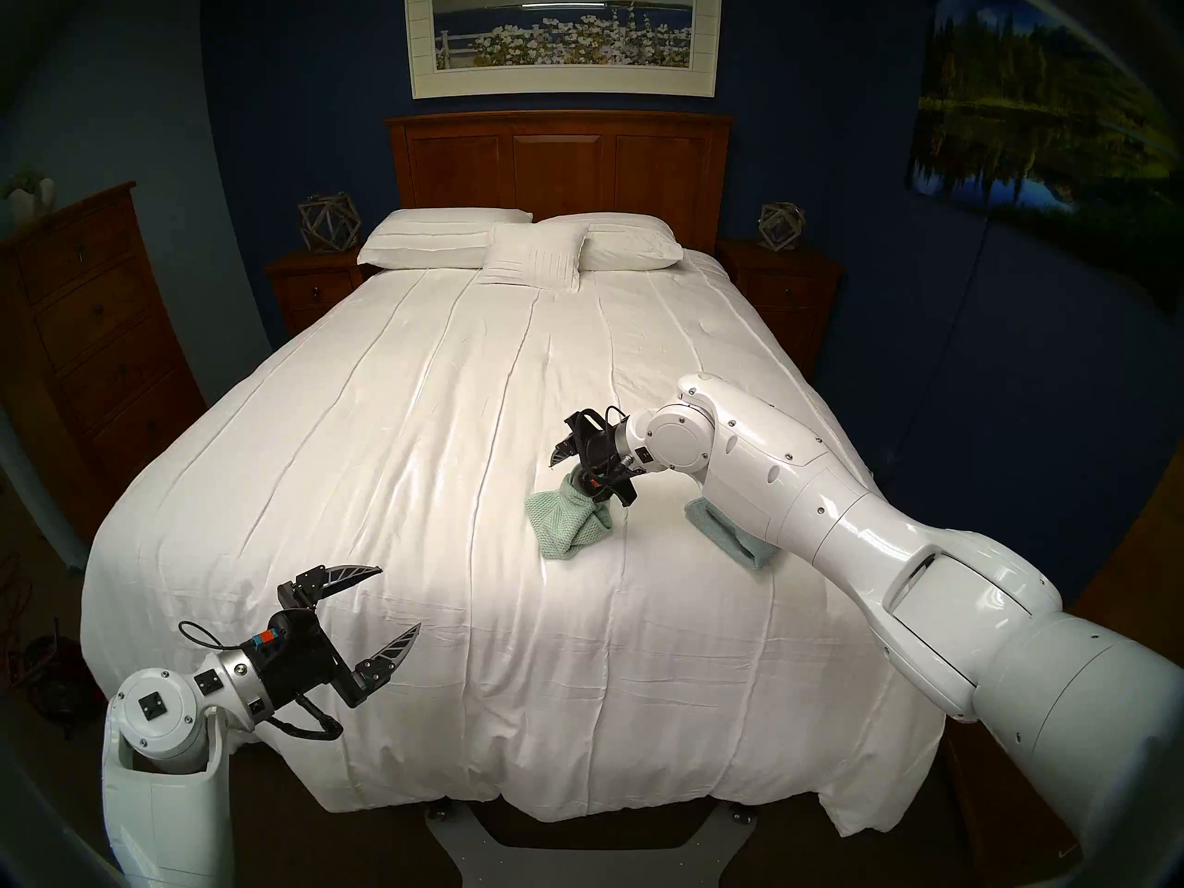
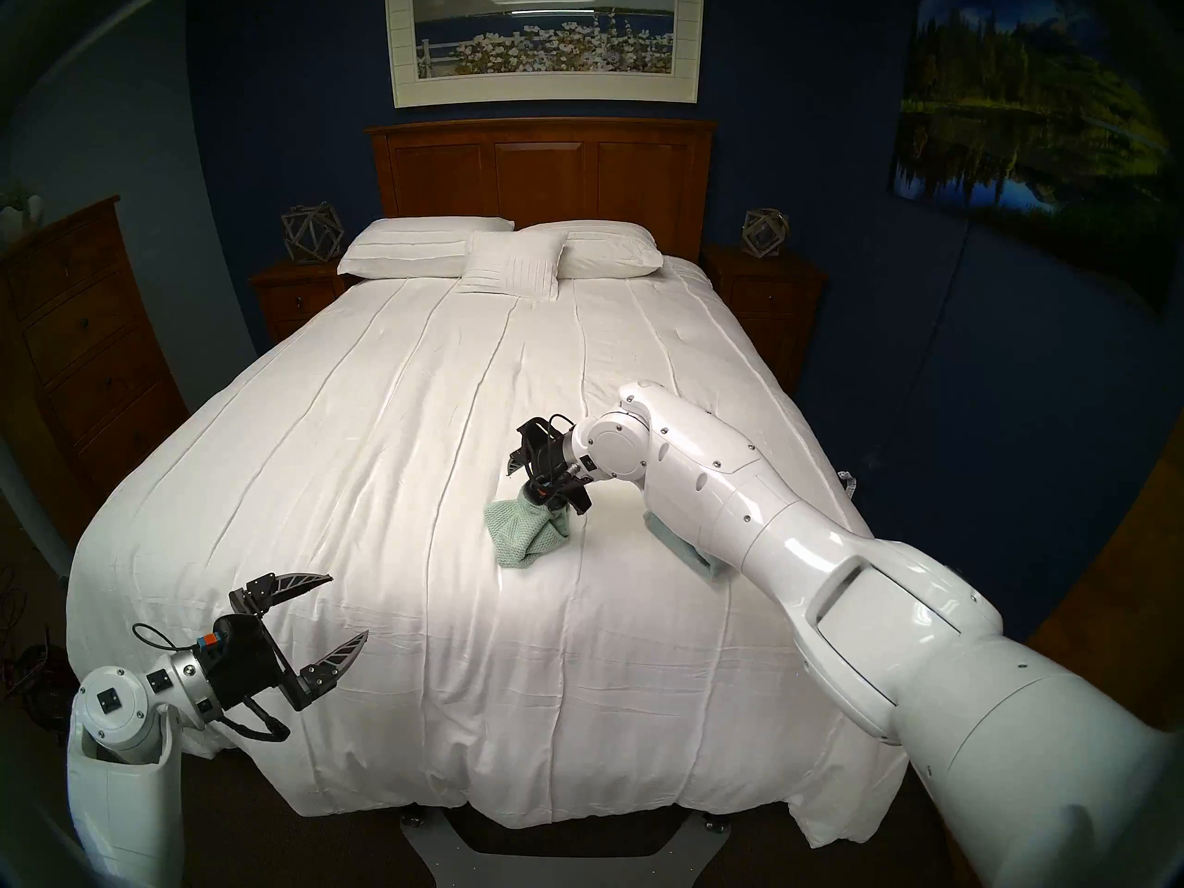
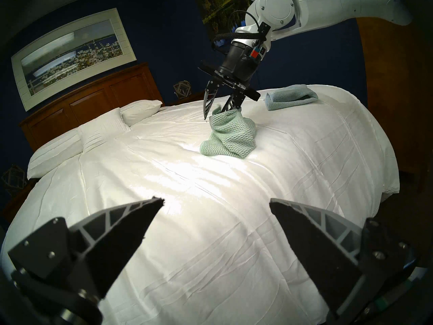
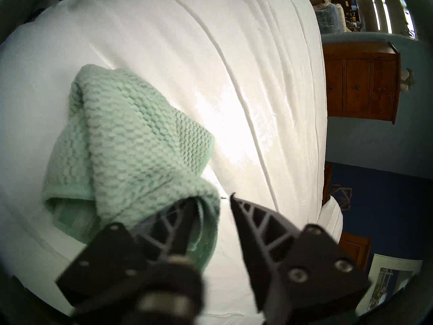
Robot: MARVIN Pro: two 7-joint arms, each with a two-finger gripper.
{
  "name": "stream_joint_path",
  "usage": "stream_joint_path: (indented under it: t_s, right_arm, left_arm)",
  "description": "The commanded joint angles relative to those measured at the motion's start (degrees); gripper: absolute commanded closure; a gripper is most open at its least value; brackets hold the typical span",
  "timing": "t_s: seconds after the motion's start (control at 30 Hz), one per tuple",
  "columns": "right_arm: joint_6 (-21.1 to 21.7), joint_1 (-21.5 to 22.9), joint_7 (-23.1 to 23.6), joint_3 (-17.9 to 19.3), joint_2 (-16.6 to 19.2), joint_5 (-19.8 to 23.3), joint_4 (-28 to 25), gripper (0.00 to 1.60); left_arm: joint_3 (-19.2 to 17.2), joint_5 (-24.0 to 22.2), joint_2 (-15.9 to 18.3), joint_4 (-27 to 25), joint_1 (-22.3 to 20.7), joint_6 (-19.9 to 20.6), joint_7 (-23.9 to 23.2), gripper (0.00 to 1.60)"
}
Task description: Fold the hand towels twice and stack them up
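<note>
Mint towel lies bunched on the bedspread, just left of the folded blue towel from my head view; my right pincer sits at its raised peak, my left pincer hangs spread and empty, well short of it. My left wrist view shows my right fingers parted, cloth draped on one only. My right wrist view agrees: one finger bare. I judge I'm letting go; next I must spread the mint towel flat for folding.
</note>
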Motion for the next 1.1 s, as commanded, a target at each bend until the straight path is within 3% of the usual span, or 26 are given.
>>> stream_joint_path:
  t_s: [0.0,0.17,0.37,0.43,0.5,0.63,0.83,0.93,1.0,1.07]
  right_arm:
    - [-4.01,1.90,-1.49,1.56,2.03,1.05,-3.35,0.02]
    - [-6.40,0.70,-0.37,2.43,7.20,1.26,-8.29,0.00]
    - [-6.80,-1.69,1.37,6.06,11.46,0.61,-11.62,0.00]
    - [-7.90,-2.30,2.80,6.19,12.84,0.72,-12.74,0.00]
    - [-9.10,-2.28,5.96,3.91,14.41,-0.53,-14.38,0.00]
    - [-9.17,-5.52,5.19,5.82,17.14,2.55,-18.02,0.00]
    - [-8.37,-7.17,3.75,6.42,19.40,0.23,-22.33,0.00]
    - [-8.51,-7.97,4.40,7.72,20.83,2.52,-23.99,0.00]
    - [-10.15,-6.76,9.87,6.24,22.15,3.46,-25.35,0.00]
    - [-10.68,-7.51,11.31,6.45,24.07,5.47,-27.30,0.00]
  left_arm:
    - [-0.06,-0.35,-0.07,-0.96,-0.03,-0.07,-0.09,0.00]
    - [-0.05,-0.33,-0.06,-0.93,-0.05,-0.09,-0.08,0.00]
    - [-0.04,-0.32,-0.05,-0.90,-0.07,-0.09,-0.08,0.00]
    - [-0.05,-0.33,-0.06,-0.92,-0.06,-0.09,-0.08,0.00]
    - [-0.05,-0.34,-0.06,-0.93,-0.05,-0.08,-0.09,0.00]
    - [-0.07,-0.36,-0.08,-0.99,-0.02,-0.06,-0.09,0.00]
    - [-0.08,-0.37,-0.09,-1.03,0.00,-0.04,-0.10,0.00]
    - [-0.08,-0.36,-0.09,-1.02,0.00,-0.04,-0.10,0.00]
    - [-0.07,-0.36,-0.08,-1.00,-0.01,-0.05,-0.10,0.00]
    - [-0.06,-0.35,-0.08,-0.97,-0.03,-0.07,-0.09,0.00]
